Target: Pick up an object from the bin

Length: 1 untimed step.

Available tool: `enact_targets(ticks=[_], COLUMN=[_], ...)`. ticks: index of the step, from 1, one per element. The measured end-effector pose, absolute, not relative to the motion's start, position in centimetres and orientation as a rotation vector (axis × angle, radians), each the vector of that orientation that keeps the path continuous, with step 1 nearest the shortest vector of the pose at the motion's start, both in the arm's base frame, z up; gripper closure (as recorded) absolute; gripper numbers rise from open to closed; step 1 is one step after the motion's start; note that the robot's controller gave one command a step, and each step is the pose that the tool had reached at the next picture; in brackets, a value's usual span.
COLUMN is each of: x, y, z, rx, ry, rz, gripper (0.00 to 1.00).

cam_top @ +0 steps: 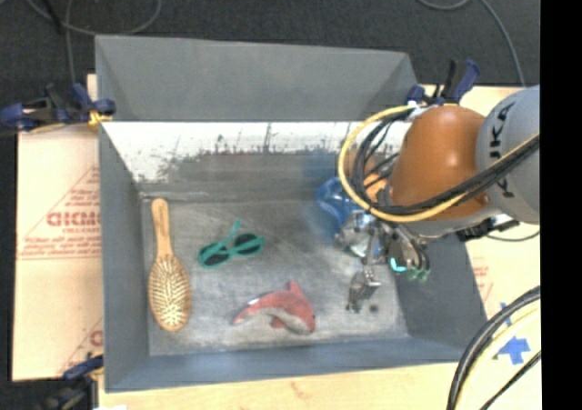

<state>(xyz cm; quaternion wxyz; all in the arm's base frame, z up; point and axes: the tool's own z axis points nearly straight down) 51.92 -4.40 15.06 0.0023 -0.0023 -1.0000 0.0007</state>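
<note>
My gripper (365, 294) hangs low over the bin floor near the right wall, above bare grey floor. A red fish-shaped toy (277, 309) lies to its left near the front wall. A blue crumpled thing (333, 203) sits behind the gripper, partly hidden under the arm's orange cover. Green sunglasses (230, 248) lie further left in the middle of the floor.
A wooden hairbrush (167, 277) lies along the left wall, bristles up and handle pointing to the back. The arm with its orange cover and cables overhangs the bin's right side. The bin's right wall stands close beside the gripper.
</note>
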Motion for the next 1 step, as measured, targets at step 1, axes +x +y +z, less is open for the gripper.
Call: enact_targets(ticks=[1], x=[52.03], y=[-4.42], z=[15.41], rx=[-0.006], ry=[-3.143], rz=[0.003], gripper=[0.0])
